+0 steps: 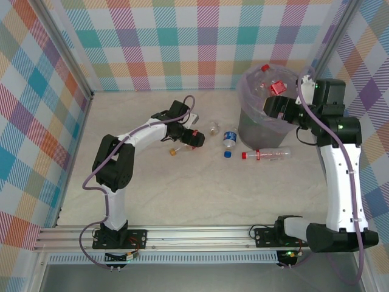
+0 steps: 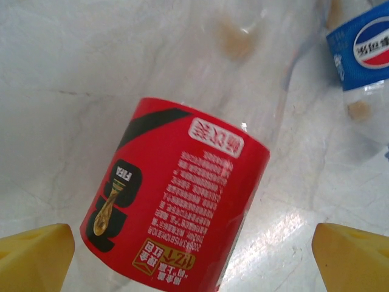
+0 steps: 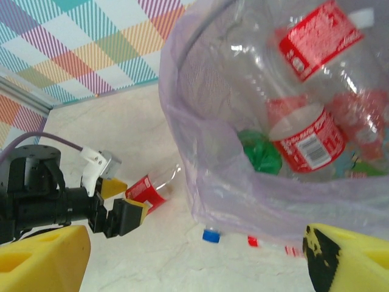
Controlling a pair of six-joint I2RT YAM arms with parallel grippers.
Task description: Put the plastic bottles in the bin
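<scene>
L gripper [image 2: 193,244] fingers wide open, red-label bottle [image 2: 176,194] lying btwn them, not clamped. R gripper [image 3: 196,244] open, empty; bin [image 3: 197,173] just ahead.

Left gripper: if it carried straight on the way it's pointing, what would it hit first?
The red-labelled bottle lying on the table. It sits right ahead, between the open fingers of the left gripper. Depth is hard to judge, but nothing seems to lie in front of it.
</scene>
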